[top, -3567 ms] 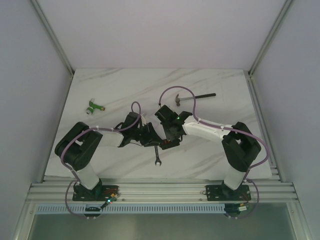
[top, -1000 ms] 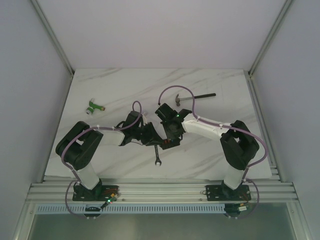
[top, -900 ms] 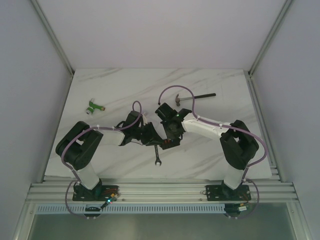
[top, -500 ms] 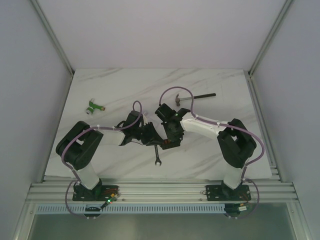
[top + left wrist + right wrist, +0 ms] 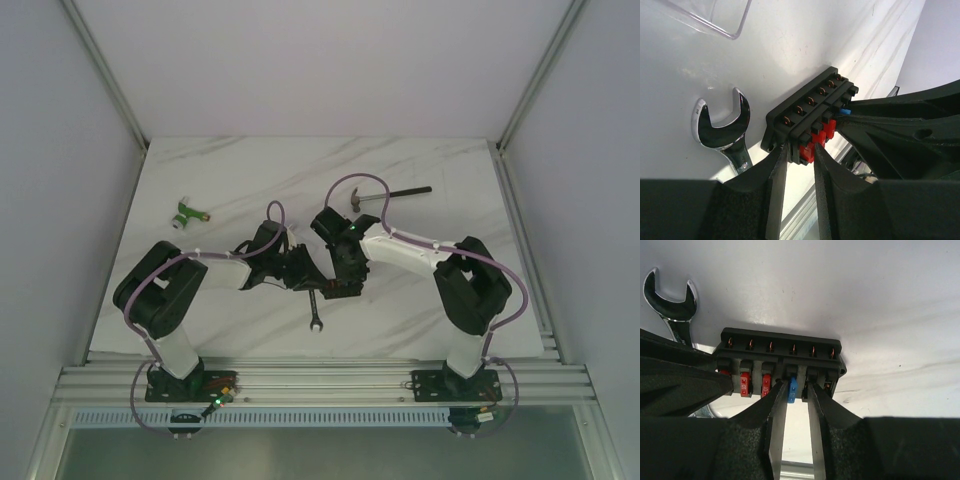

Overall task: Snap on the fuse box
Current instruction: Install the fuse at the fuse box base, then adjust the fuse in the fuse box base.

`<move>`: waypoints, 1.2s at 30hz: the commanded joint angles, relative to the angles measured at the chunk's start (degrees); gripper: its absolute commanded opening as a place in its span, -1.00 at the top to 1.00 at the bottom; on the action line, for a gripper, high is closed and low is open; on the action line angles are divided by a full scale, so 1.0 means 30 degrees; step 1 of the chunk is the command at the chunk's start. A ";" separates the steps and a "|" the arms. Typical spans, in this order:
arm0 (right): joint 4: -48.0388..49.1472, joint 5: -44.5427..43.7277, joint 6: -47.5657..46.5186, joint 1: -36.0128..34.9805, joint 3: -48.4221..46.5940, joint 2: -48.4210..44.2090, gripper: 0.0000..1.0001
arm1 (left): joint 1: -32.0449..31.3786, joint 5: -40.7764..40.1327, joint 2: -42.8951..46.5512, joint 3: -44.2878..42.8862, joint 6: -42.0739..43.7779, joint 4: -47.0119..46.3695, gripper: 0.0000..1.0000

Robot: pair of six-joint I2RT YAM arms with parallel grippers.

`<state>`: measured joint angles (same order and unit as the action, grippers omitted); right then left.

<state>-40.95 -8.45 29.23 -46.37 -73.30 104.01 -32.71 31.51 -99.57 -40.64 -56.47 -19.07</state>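
The black fuse box [image 5: 807,107] lies on the white table between both grippers, its red fuses [image 5: 819,136] and one blue fuse [image 5: 792,384] showing; in the top view it [image 5: 331,290] is mostly hidden under the wrists. My left gripper [image 5: 799,150] is shut on the box's near end, beside a red fuse. My right gripper [image 5: 795,390] is part open on the box's open side, its jaws straddling the blue fuse and a slot wall. The clear cover [image 5: 715,17] lies apart, beyond the wrench.
A silver wrench [image 5: 314,308] lies right beside the box, its open end [image 5: 722,131] near my left fingers. A hammer [image 5: 385,195] lies at the back right. A green-and-white connector [image 5: 187,213] sits at the far left.
My right arm's elbow has swung a little to the left. Both grippers have stayed on the fuse box.
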 commanded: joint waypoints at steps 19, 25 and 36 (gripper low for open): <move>-0.0335 -0.0884 0.3368 -0.0150 -0.0660 -0.1040 0.44 | 0.0027 -0.1413 -0.1068 0.0029 0.1009 0.2754 0.34; -0.0023 -0.0644 0.3798 -0.0180 -0.0382 -0.1219 0.43 | 0.0033 -0.1451 -0.1066 0.0042 0.0929 0.2825 0.35; -0.0378 -0.1155 0.3852 -0.0184 -0.0365 -0.0695 0.55 | 0.0015 -0.1479 -0.1045 0.0073 0.0907 0.2885 0.35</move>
<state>-41.01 -9.96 39.68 -46.61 -73.49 101.82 -32.69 32.18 -99.92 -41.63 -56.05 -17.89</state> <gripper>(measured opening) 0.231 0.329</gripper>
